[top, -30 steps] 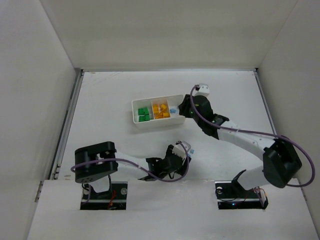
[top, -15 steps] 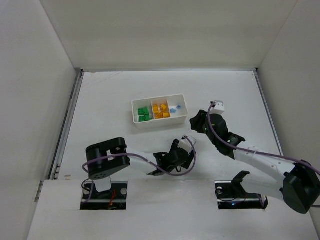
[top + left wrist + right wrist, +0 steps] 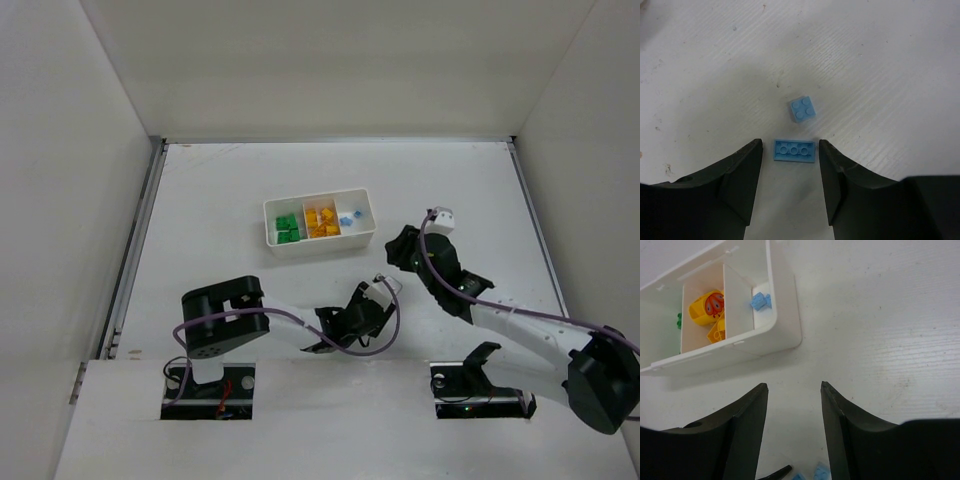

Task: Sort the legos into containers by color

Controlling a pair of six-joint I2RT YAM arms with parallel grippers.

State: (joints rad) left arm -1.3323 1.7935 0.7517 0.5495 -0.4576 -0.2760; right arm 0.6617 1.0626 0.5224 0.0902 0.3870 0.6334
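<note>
Right now your left gripper (image 3: pixel 790 167) has its jaws apart, one on each side of a flat pale blue brick (image 3: pixel 795 150) lying low in the middle of the left wrist view. A thin strip of table (image 3: pixel 880 60) shows between the brick and each finger, so nothing is clamped. Just above it and slightly right sits a square pale blue brick (image 3: pixel 803 109), close but not touching.

Your right gripper (image 3: pixel 793 400) also stands parted, with pale blue bricks and a dark fingertip showing low between its fingers. In the upper left of its wrist view you see the white tray (image 3: pixel 785 315). A pale blue piece (image 3: pixel 760 301) lies in its right compartment and yellow-orange bricks (image 3: pixel 710 312) in the middle one, one of them marked with red. A sliver of green (image 3: pixel 678 320) shows at the left edge.

From the overhead camera, the tray lies near centre frame. The right gripper is off its lower right corner, and the left gripper is lower still, toward the bottom centre.
</note>
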